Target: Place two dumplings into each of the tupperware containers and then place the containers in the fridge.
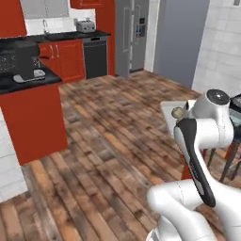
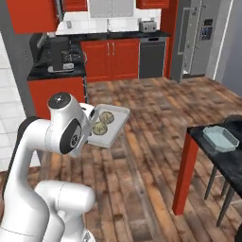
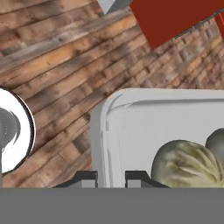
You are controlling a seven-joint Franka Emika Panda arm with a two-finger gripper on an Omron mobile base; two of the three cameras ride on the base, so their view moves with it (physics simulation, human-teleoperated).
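I see gripper (image 3: 110, 177) pinched on near rim of tupperware container (image 2: 120, 113), tub carried in air over wood floor (image 2: 151, 189), level with arm's elbow. Two dumplings (image 2: 102, 122) sit inside carried tub. Second tupperware container (image 2: 220, 138) rests on black table (image 2: 227, 163) at right. Fridge (image 2: 201, 35) stands far across room, beside dishwasher (image 2: 152, 56).

Kitchen — red cabinets (image 2: 111, 59), fridge (image 2: 196, 35)
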